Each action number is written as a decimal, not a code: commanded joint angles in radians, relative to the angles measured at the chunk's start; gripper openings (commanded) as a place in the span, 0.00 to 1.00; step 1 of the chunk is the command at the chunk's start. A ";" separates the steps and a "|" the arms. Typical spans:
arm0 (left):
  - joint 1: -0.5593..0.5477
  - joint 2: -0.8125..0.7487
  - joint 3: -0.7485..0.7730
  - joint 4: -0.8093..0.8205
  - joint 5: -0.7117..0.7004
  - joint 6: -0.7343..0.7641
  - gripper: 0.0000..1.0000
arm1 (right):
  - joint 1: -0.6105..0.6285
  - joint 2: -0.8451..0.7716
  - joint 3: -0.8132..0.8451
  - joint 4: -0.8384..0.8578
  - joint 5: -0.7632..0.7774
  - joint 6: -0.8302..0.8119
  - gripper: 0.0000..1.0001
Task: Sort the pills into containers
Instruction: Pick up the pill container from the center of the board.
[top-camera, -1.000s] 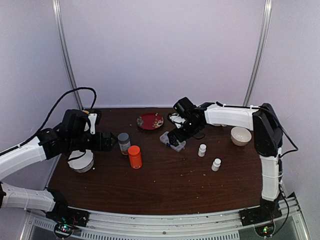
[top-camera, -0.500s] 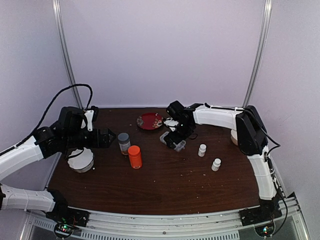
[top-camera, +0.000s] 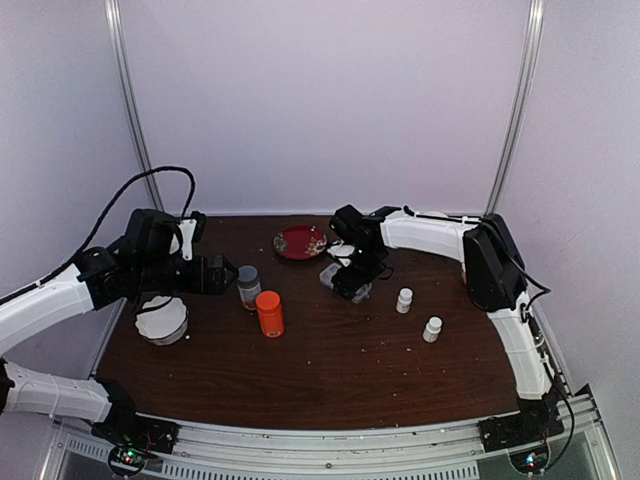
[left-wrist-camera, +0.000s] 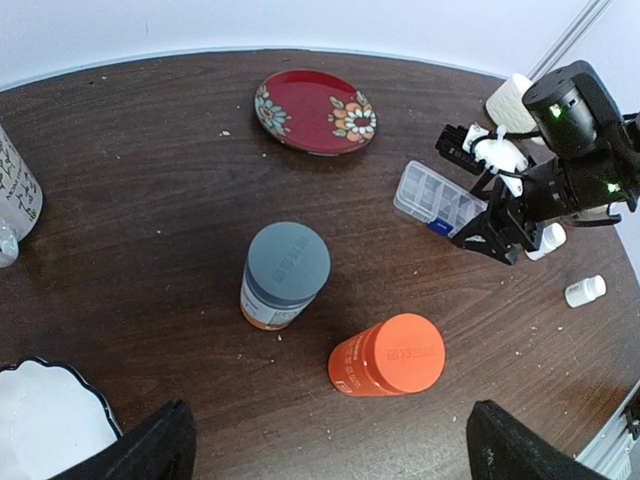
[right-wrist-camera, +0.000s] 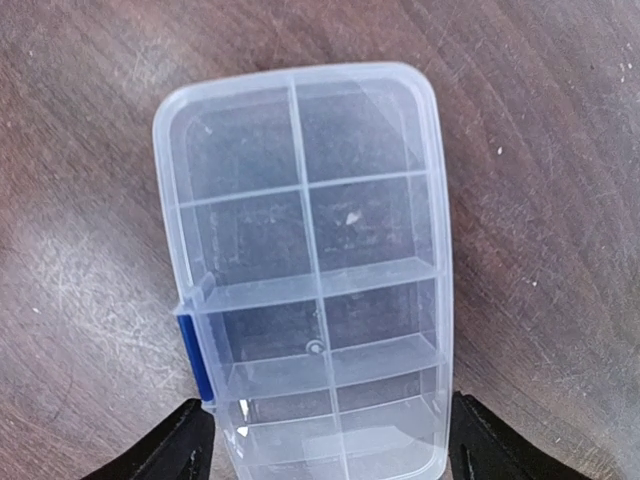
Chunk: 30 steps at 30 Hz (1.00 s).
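Note:
The clear organiser box (right-wrist-camera: 305, 250), its containers divided by thin walls, lies flat on the dark table with a blue latch on one long side. My right gripper (right-wrist-camera: 322, 440) hangs straight over it, open, one black finger beside each long side and very close to the plastic. A tiny white fleck (right-wrist-camera: 352, 216) sits in one compartment; whether it is a pill I cannot tell. Small whitish specks (left-wrist-camera: 279, 337) dot the wood. My left gripper (left-wrist-camera: 335, 450) is open wide to the left of the orange bottle (left-wrist-camera: 390, 355), holding nothing. From above, the box (top-camera: 331, 272) is half hidden under the right gripper (top-camera: 352, 282).
A grey-capped bottle (top-camera: 247, 285) stands beside the orange bottle (top-camera: 269, 312). A red flowered plate (top-camera: 300, 241) lies behind the box. Two small white bottles (top-camera: 404, 299) (top-camera: 432, 328) stand to the right. A white bowl (top-camera: 162, 320) sits under the left arm.
The right arm has come down over the organiser box, and its jaws have narrowed towards the box's sides. The left arm has barely moved.

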 joint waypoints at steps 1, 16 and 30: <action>0.005 0.010 0.021 0.004 0.019 0.035 0.97 | 0.007 0.025 0.026 -0.044 0.031 0.005 0.83; -0.056 0.164 0.062 0.019 0.130 0.110 0.98 | 0.026 -0.103 -0.119 0.006 -0.005 0.038 0.59; -0.207 0.424 0.257 -0.131 -0.099 0.121 0.98 | 0.115 -0.460 -0.614 0.288 -0.023 0.213 0.58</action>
